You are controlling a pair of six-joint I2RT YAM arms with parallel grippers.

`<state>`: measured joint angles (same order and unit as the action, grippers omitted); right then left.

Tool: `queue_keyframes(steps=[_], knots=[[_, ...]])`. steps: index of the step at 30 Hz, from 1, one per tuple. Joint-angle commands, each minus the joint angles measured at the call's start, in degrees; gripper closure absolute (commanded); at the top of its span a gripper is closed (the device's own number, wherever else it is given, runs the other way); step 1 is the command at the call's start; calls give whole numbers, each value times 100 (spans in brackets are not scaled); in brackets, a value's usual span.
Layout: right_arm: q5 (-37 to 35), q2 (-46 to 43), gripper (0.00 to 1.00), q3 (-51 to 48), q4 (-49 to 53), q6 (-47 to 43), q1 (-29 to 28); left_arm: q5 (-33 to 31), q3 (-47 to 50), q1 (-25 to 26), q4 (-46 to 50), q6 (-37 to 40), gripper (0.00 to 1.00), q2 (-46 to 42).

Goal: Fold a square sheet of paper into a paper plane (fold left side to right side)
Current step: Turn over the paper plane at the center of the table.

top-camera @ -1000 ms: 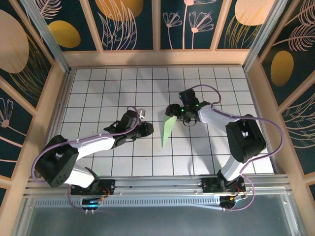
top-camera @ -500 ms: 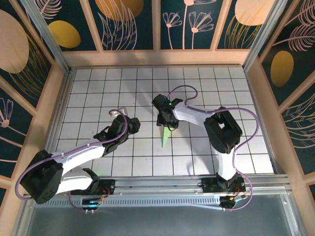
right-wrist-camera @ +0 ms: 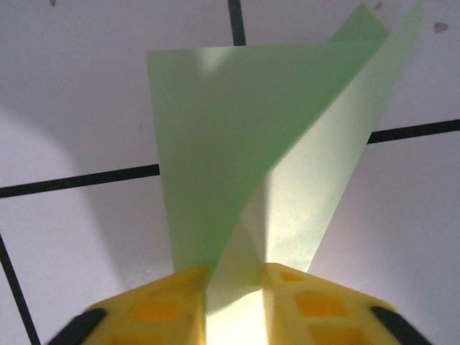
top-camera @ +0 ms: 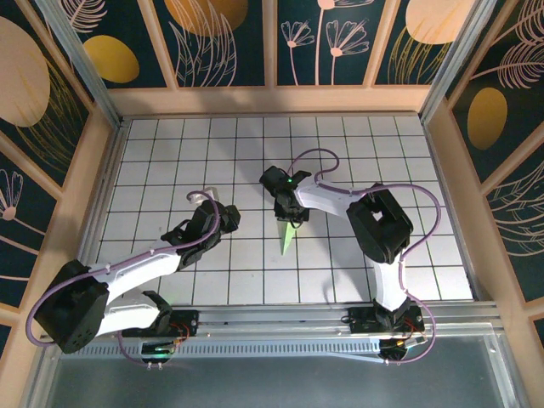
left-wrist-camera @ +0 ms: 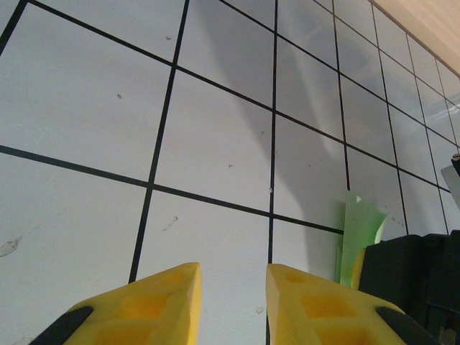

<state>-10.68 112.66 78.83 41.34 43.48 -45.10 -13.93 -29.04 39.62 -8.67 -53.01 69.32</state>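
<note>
The right pincer [right-wrist-camera: 233, 277] is closing on the far end of the paper plane [right-wrist-camera: 237, 158], paper not yet nipped between its fingers. It likely grips best close to the centre crease, so the layers don't splay. The plane lies mid-table [top-camera: 170, 170], long axis near-to-far, its tip towards the arm bases. The left pincer [left-wrist-camera: 233, 277], slightly parted and empty, hovers nearby.

Thin matt pale-green paper plane [right-wrist-camera: 230, 144], smooth yellow plastic right claw [right-wrist-camera: 235, 277], smooth white table [left-wrist-camera: 215, 136] lightly scuffed, wooden rim [top-camera: 272, 100]
</note>
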Motion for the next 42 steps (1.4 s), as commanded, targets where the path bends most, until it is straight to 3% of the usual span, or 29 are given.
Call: queue_keyframes(steps=[1,6,14,20,24,27,32,42], knots=[[-253,-232,82,99,270,53,-25,-144,-105,-49,154,97,70,14],[-418,-540,100,6,283,46,-25,-81,-340,-57,164,164,69,122],[-307,-1621,100,-637,-558,-326,351,406,-856,-169,-55,186,61,572],[937,-2561,100,-1515,-2142,-1043,1336,147,-1093,-222,-43,304,49,596],[2270,-2828,100,-2012,-3321,-1247,2103,-177,-1157,-237,-29,419,40,450],[3320,-2665,100,-2193,-4073,-1236,2502,-389,-1148,-241,-71,437,35,295],[4441,-1910,100,-2068,-4860,-1104,2713,-592,-1113,-252,-170,551,26,118],[5295,-585,100,-1781,-6423,-247,2720,-766,-1123,-260,0,518,20,-15]])
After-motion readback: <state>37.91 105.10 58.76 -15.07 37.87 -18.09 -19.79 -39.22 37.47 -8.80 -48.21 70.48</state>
